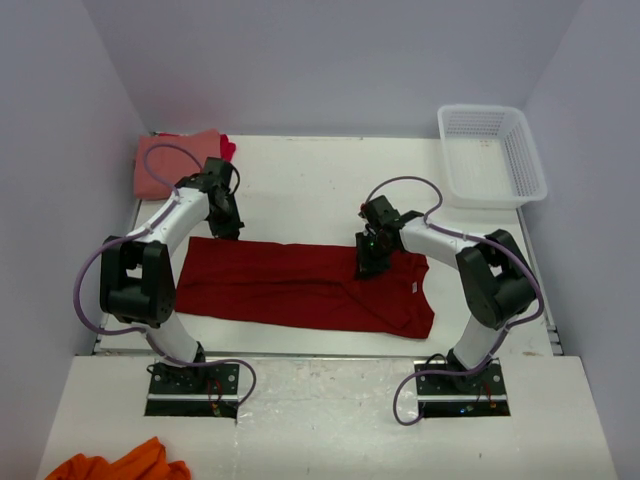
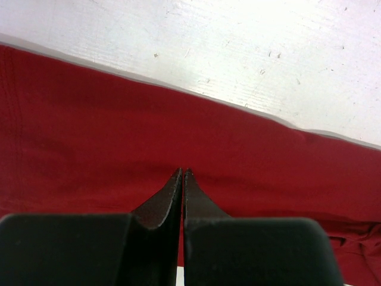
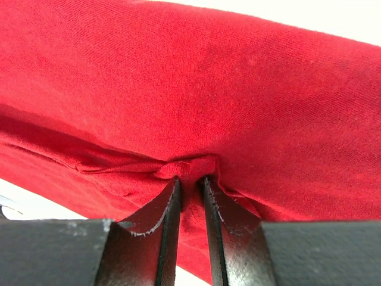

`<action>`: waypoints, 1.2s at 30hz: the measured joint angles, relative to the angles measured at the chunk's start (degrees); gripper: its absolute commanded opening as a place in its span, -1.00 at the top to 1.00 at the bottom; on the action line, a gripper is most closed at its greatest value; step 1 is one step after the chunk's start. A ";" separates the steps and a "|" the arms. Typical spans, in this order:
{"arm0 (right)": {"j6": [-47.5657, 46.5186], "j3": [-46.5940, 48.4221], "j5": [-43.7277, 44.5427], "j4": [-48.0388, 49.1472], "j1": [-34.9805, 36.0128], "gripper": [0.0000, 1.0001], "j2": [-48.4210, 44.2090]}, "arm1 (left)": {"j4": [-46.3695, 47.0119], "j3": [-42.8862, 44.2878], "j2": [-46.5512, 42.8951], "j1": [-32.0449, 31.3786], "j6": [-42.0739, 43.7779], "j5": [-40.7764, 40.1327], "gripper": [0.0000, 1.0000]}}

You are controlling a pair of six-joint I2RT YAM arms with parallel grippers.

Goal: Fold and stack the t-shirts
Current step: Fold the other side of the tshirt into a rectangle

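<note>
Cloth in orange (image 1: 120, 464), one bunched heap, lies nearest of all on the ledge in front of the left arm's base. Beyond the two bases, on the white table (image 1: 320, 190), there are three shirts and one basket. The dark red shirt (image 1: 290, 285) is the nearest and largest: it lies flat across the middle of the table as a long band running left to right, wider at its right end, where a small white label (image 1: 413, 288) shows. Its cloth is smooth on the left and creased into soft folds near the middle. The right gripper (image 1: 365, 262) sits on a crease in from the band's far edge, right of centre, its fingers (image 3: 169, 208) nearly together with a small bunched pinch of the dark red cloth caught between the tips. The left gripper (image 1: 228, 225) is at the far left corner of the band, fingers (image 2: 169, 199) pressed fully together over the cloth; no cloth is caught there. Farther back, in the far left corner, a pink shirt (image 1: 175, 162) lies folded, with a bright red shirt (image 1: 228, 147) peeking out at its right side. One white plastic basket (image 1: 490, 155) stands in the far right corner.
</note>
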 measured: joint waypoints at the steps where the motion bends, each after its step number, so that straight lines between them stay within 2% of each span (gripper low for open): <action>1: -0.02 0.15 0.09 -0.22 0.00 0.53 0.00 | -0.04 -0.11 -0.02 0.00 0.02 0.11 1.00; 5: -0.09 1.11 0.48 -1.16 0.02 0.66 -0.02 | -0.02 -0.35 -0.04 0.00 0.15 0.33 1.00; 11: -0.09 2.62 1.46 -2.23 0.09 0.72 -0.07 | 0.09 -0.50 -0.04 0.00 0.50 0.44 1.00; 14: -0.20 2.91 1.51 -2.78 0.17 0.88 -0.22 | 0.15 -0.57 -0.07 0.00 0.59 0.46 1.00; 18: -0.17 2.95 1.55 -3.13 0.42 0.88 -0.44 | 0.63 -1.09 -0.11 0.00 0.63 0.48 1.00; 20: -0.17 2.95 1.84 -3.45 0.98 0.85 -0.76 | 0.79 -1.73 -0.13 0.00 0.63 0.57 1.00; 23: 0.00 2.95 2.67 -4.17 3.08 0.70 -1.90 | 1.03 -2.80 -0.13 0.00 0.63 0.63 1.00; 24: 0.22 2.91 3.17 -4.50 4.37 0.47 -2.67 | 1.07 -3.10 -0.13 0.00 0.63 0.66 1.00; 27: 1.86 2.03 4.26 -5.18 10.14 0.19 -6.60 | 1.14 -3.54 -0.13 0.00 0.68 0.68 1.00; 33: 10.23 -5.95 2.89 -3.43 27.56 0.14 -20.00 | 1.46 -3.54 -0.13 0.00 1.03 0.68 1.00; 36: 13.14 -7.98 3.76 -5.46 31.56 0.09 -25.07 | 1.66 -3.54 -0.13 0.00 1.03 0.74 1.00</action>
